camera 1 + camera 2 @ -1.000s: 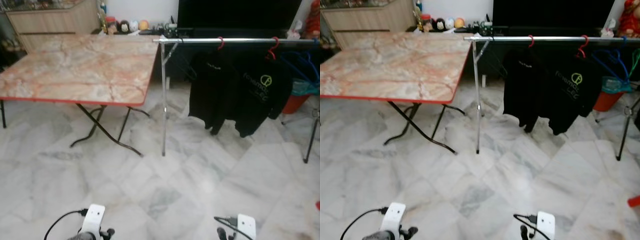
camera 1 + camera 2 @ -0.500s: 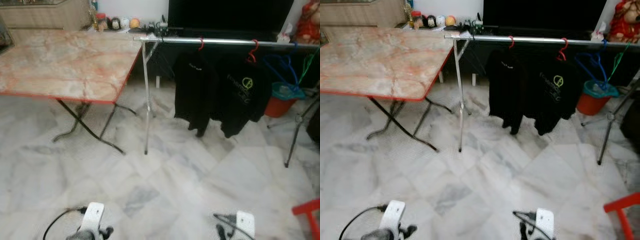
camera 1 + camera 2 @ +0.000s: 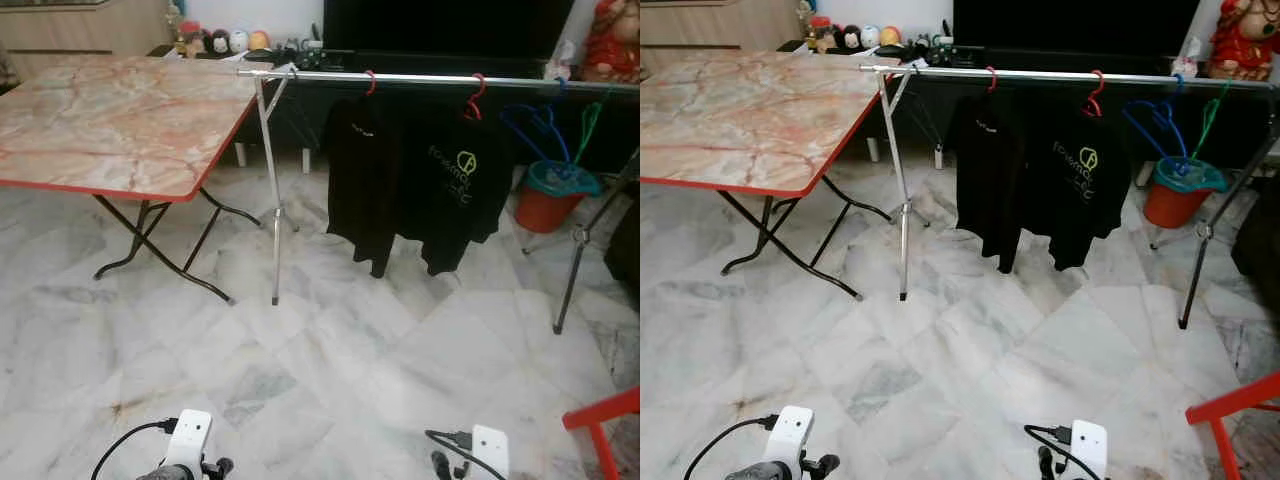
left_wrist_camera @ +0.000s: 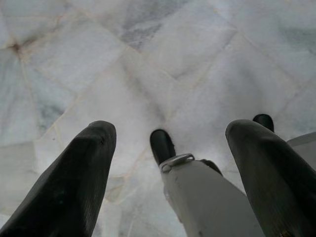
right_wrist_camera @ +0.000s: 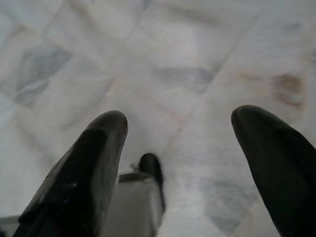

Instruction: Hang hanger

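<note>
Chrome rail [image 3: 440, 78] at upper right held two red hangers [image 3: 371, 82] with black shirts; both pincers [image 4: 168, 148] [image 5: 177, 143] hung apart, empty.

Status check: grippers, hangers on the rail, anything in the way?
Left gripper and right gripper open, empty, hanging over the floor. Rail ahead: two red hangers with black shirts, blue and green hangers bare. Table left.
</note>
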Motion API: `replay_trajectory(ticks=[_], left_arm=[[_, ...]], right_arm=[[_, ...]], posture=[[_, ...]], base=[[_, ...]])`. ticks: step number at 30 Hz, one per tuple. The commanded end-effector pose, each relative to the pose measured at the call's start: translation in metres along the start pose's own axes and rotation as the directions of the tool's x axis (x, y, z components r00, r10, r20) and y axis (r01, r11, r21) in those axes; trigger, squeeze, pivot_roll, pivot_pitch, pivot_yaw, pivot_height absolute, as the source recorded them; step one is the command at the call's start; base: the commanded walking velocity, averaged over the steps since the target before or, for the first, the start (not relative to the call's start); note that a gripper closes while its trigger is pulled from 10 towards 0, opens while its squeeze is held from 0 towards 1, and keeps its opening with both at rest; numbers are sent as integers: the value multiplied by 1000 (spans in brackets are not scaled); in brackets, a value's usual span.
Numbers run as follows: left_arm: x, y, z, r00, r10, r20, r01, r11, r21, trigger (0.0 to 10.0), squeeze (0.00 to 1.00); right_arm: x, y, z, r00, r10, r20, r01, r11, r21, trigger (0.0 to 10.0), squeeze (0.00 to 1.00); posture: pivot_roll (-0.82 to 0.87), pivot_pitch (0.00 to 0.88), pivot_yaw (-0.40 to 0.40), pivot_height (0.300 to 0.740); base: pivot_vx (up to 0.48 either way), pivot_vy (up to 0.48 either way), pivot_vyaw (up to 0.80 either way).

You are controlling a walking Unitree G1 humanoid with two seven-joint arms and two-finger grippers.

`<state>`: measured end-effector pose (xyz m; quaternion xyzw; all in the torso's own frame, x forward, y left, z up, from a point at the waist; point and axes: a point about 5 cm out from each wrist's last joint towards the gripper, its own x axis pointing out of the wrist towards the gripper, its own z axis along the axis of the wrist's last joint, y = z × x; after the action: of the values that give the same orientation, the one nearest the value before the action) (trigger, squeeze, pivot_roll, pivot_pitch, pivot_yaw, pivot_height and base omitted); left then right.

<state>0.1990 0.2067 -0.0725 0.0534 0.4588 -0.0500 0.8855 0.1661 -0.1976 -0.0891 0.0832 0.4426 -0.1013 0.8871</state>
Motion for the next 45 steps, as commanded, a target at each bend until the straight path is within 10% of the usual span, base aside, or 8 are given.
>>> replay_trajectory(ticks=[1, 45], left_arm=[[-2, 6, -5, 1000, 15, -21, -15, 1000, -6, 10000, 0], [-2, 4, -5, 1000, 8, -17, -8, 1000, -3, 10000, 0]], right_arm=[[0, 0, 0, 1000, -4, -2, 4, 1000, -3, 10000, 0], [0, -3, 0, 1000, -21, 1, 21, 999, -30, 10000, 0]], posture=[[-123, 0, -7, 740], [-124, 0, -14, 740]], base=[[0, 0, 0], [419, 0, -250]])
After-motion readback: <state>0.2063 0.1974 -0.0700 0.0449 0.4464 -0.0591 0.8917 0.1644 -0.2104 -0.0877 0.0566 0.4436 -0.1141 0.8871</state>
